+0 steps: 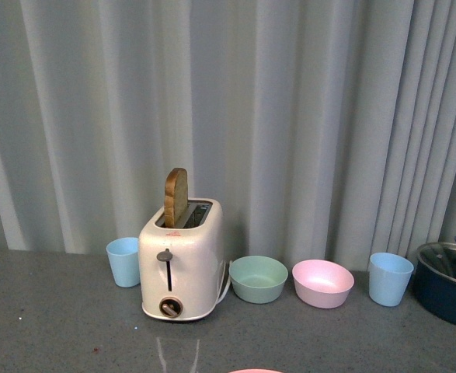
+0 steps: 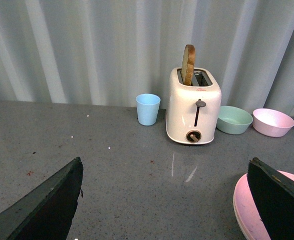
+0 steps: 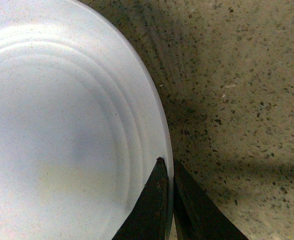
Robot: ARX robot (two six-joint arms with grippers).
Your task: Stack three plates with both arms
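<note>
The light blue plate (image 3: pixel 61 125) fills most of the right wrist view, and my right gripper (image 3: pixel 169 167) is shut on its rim, one finger on each side. The pink plate (image 2: pixel 252 210) lies on the grey table at the edge of the left wrist view, partly behind one finger (image 2: pixel 282 200) of my left gripper (image 2: pixel 167 175), which is open over bare table. A sliver of the pink plate (image 1: pixel 255 371) also shows at the bottom edge of the front view. The cream plate is out of view. Neither arm shows in the front view.
A white toaster (image 1: pixel 182 260) with a slice of bread stands mid-table. Around it are a light blue cup (image 1: pixel 123 261), a green bowl (image 1: pixel 258 278), a pink bowl (image 1: pixel 322 282), another blue cup (image 1: pixel 389 278) and a dark pot (image 1: pixel 449 284). A curtain hangs behind.
</note>
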